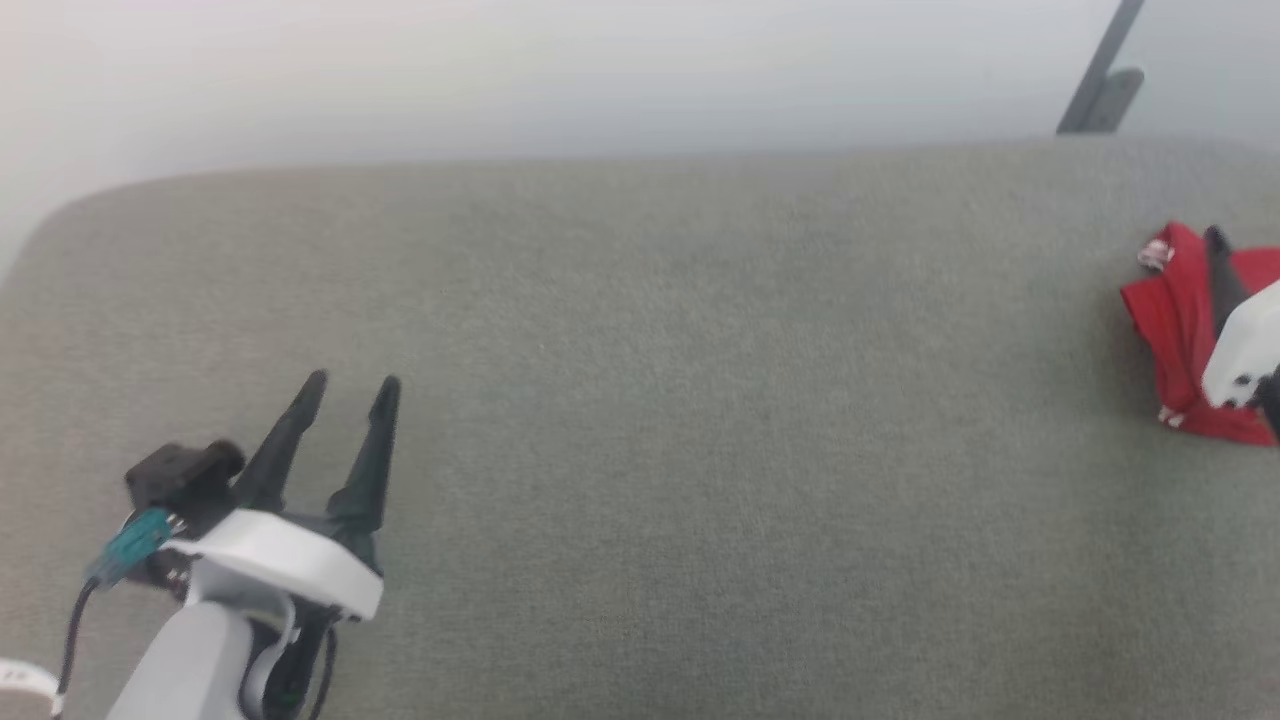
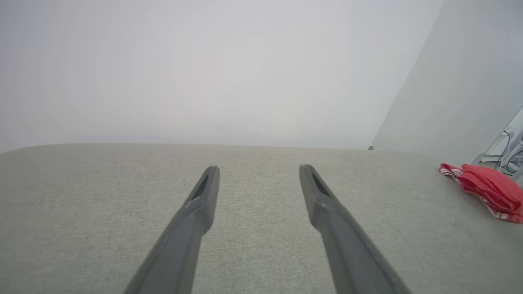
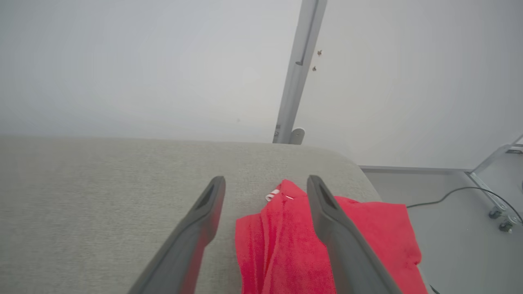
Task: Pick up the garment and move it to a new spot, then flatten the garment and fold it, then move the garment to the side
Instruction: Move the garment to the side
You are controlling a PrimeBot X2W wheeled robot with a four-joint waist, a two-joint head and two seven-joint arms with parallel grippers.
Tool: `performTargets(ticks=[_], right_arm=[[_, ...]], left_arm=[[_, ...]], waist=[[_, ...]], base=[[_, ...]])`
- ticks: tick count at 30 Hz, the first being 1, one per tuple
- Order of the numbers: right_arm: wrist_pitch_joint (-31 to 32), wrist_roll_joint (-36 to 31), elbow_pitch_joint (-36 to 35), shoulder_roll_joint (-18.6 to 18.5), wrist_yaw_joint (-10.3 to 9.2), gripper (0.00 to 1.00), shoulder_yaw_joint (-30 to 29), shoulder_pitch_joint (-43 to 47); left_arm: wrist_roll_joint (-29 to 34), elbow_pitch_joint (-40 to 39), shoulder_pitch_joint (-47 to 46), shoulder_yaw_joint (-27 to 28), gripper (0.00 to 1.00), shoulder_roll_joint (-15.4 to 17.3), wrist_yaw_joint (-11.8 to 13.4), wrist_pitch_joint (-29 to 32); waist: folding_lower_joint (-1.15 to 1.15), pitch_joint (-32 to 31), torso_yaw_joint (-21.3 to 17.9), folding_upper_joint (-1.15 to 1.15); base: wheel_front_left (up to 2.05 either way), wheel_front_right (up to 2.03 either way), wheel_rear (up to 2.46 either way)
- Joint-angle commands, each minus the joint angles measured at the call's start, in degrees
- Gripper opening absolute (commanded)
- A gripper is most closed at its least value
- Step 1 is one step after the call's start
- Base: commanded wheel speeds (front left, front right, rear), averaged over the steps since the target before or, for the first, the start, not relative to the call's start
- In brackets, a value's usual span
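Note:
The garment (image 1: 1175,320) lies as a folded red bundle at the far right of the grey fabric table (image 1: 700,400), close to its right edge. A bit of striped trim shows at its far end. My right gripper (image 3: 265,179) stands open just over the garment (image 3: 286,245); its right finger crosses the red cloth and its left finger is over bare table. Nothing is clamped between them. In the head view one dark finger (image 1: 1217,262) of it shows above the bundle. My left gripper (image 1: 352,385) is open at the lower left, far from the garment (image 2: 488,190), holding nothing.
A grey metal post (image 1: 1100,80) rises behind the table's far right corner. Past the right edge is floor with a black cable (image 3: 449,196) and a wheeled frame (image 3: 500,216). A pale wall backs the table.

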Motion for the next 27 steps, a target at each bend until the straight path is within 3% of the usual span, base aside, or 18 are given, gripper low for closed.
performTargets(ticks=[1,13,27], right_arm=[[-0.72,1.17,-0.95,0.37,0.01,1.0,0.48,1.82],[-3.92,5.99,-13.65,3.12,0.01,1.0,2.48,15.9],[-5.33,0.01,-31.37,9.85,0.01,1.0,-8.94,33.37]], left_arm=[[-0.67,-0.38,1.38,0.66,1.0,0.71,-0.06,-0.22],[2.99,-3.16,11.39,7.66,1.0,1.31,-0.06,-0.22],[4.4,-4.83,16.54,10.89,1.0,0.62,-0.06,-0.22]], waist=[[0.0,-2.92,1.69,0.0],[0.0,-8.02,3.67,0.0],[0.0,-9.16,3.67,0.0]], base=[[0.0,0.0,0.0],[0.0,0.0,0.0],[0.0,0.0,0.0]])
